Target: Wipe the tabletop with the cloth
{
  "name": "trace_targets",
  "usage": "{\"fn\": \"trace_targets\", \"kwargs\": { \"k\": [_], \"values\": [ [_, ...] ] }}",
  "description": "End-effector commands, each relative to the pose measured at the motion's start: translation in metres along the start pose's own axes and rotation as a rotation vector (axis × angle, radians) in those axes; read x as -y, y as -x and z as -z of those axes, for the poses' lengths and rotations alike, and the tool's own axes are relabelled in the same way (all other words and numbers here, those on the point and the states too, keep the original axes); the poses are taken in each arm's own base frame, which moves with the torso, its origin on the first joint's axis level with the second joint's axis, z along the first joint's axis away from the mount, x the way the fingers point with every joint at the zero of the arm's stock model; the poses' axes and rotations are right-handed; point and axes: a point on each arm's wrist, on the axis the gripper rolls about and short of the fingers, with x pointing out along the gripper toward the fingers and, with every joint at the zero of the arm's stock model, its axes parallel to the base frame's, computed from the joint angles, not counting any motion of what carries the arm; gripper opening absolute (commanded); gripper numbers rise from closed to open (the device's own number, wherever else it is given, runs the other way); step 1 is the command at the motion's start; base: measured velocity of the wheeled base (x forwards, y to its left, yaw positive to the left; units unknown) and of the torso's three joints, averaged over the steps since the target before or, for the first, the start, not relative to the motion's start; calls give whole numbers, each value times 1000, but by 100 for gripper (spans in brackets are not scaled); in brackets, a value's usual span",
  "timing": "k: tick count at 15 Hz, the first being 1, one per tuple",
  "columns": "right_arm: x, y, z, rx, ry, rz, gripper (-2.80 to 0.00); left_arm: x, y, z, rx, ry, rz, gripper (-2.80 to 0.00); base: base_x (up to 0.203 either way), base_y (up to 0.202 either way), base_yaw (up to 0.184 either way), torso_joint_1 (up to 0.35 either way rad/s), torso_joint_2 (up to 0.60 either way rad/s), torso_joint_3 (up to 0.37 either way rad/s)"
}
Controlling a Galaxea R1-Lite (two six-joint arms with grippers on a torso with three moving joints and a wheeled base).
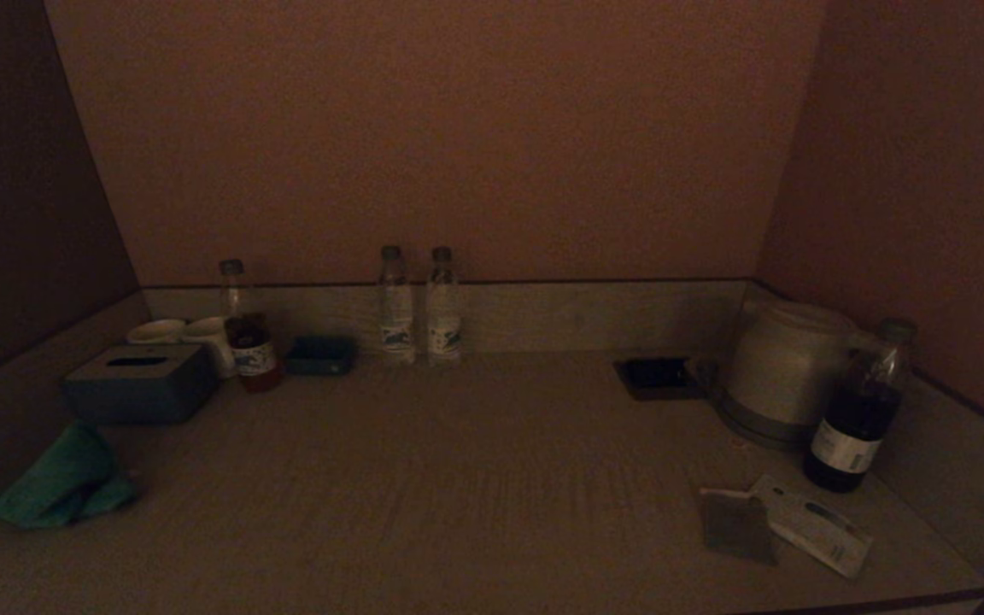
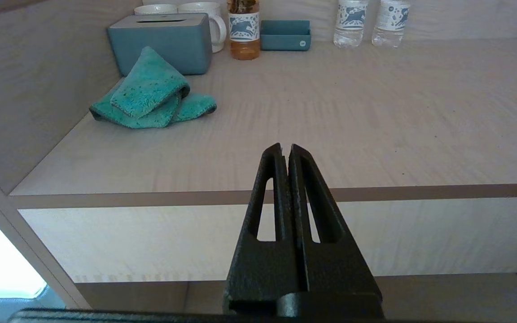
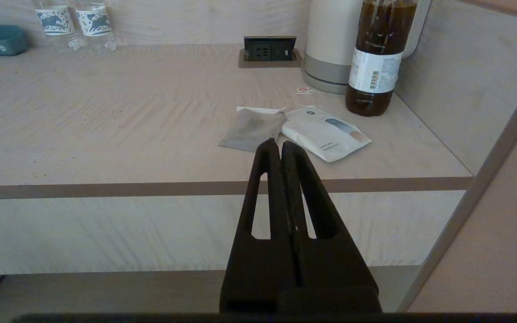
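A crumpled teal cloth (image 1: 63, 483) lies on the pale wood tabletop (image 1: 458, 478) at the near left, against the left wall and in front of a blue tissue box; it also shows in the left wrist view (image 2: 151, 94). My left gripper (image 2: 285, 147) is shut and empty, held off the table's front edge, well short of the cloth. My right gripper (image 3: 275, 143) is shut and empty, also in front of the table edge, facing the sachets. Neither gripper shows in the head view.
Along the back stand a tissue box (image 1: 140, 383), two white mugs (image 1: 202, 335), a tea bottle (image 1: 248, 342), a small blue tray (image 1: 321, 354) and two water bottles (image 1: 419, 307). At the right are a socket (image 1: 656, 376), a kettle (image 1: 782, 371), a dark bottle (image 1: 859, 410) and two sachets (image 1: 782, 521).
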Motion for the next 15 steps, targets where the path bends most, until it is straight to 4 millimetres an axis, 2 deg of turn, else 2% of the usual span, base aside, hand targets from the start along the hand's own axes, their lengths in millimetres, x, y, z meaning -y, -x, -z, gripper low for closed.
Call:
{"fn": "trace_targets", "kwargs": {
  "k": [1, 15],
  "values": [
    [0, 0, 0, 0, 0, -1, -280, 0, 0, 0, 0, 1, 0, -280, 0, 0, 0, 0, 0, 0],
    [0, 0, 0, -2, 0, -1, -280, 0, 0, 0, 0, 1, 0, -280, 0, 0, 0, 0, 0, 0]
  ]
}}
